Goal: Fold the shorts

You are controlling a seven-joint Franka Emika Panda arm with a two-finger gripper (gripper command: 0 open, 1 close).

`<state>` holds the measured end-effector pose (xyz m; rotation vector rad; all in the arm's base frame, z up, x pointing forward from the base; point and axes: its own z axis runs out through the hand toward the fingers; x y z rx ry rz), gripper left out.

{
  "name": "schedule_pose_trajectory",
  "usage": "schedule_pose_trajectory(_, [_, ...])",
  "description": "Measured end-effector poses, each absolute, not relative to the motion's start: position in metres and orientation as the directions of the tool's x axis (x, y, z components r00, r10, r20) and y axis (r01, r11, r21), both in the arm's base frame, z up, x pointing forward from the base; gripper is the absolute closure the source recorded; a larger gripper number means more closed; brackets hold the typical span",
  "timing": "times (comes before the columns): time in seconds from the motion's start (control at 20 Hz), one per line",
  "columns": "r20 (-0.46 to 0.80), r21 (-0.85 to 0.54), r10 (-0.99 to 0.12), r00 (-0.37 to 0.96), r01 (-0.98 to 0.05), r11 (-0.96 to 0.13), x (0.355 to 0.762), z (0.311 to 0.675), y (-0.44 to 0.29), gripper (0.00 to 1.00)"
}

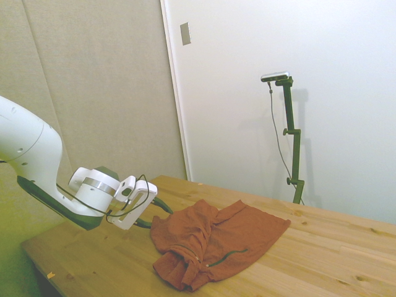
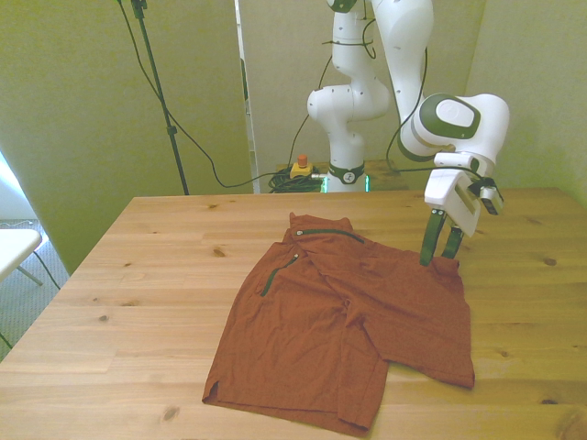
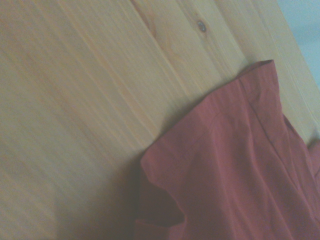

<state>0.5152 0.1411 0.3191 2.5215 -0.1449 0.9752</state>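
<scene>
The rust-red shorts (image 2: 339, 321) lie spread and wrinkled on the wooden table (image 2: 138, 275), with a dark zippered pocket slit (image 2: 275, 275) toward the front view's left. In the side view the shorts (image 1: 223, 238) are bunched at their near end. My gripper (image 2: 440, 259) points down at the shorts' edge on the front view's right, its dark fingers (image 2: 428, 240) apart and wood showing between them, so it is open. From the side, the gripper (image 1: 156, 216) sits right beside the fabric's left edge. The wrist view shows a corner of the shorts (image 3: 240, 170) on bare wood.
Bare wood surrounds the shorts on all sides. Behind the table's far edge a small yellow box with a red button (image 2: 300, 167) sits among cables. A white surface (image 2: 14, 243) stands off the table at the front view's left.
</scene>
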Motion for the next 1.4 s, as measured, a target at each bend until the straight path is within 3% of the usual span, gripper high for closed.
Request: schedule_pose_trajectory(1.4, [0.661, 0.331, 0.033, 0.750, -0.252, -0.910, 0.515, 0.297, 0.150, 1.00])
